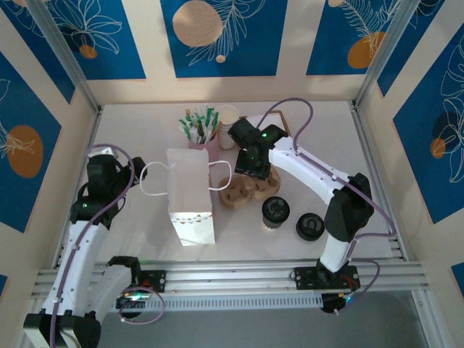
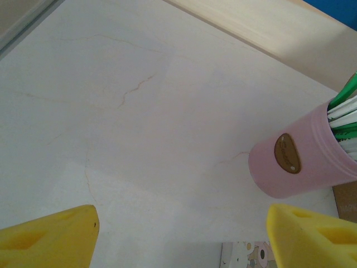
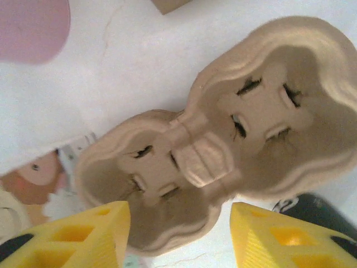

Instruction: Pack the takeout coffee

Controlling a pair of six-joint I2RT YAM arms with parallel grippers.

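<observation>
The takeout coffee [image 1: 275, 212], a pale cup under a black lid, stands upright on the table to the right of a brown pulp cup carrier [image 1: 243, 192]. My right gripper [image 1: 253, 172] hovers over that carrier; in the right wrist view it [image 3: 178, 240] is open, and both empty wells of the carrier [image 3: 223, 145] lie between and beyond the yellow fingers [image 3: 72, 237]. A white paper bag [image 1: 190, 199] with loop handles stands left of the carrier. My left gripper [image 1: 116, 174] is off to the bag's left, open [image 2: 181, 240] over bare table.
A pink cup of green and white stirrers [image 1: 201, 130] and a stack of white cups [image 1: 228, 119] stand at the back. A loose black lid piece [image 1: 310, 226] lies right of the coffee. The pink cup [image 2: 301, 156] sits ahead-right of the left fingers.
</observation>
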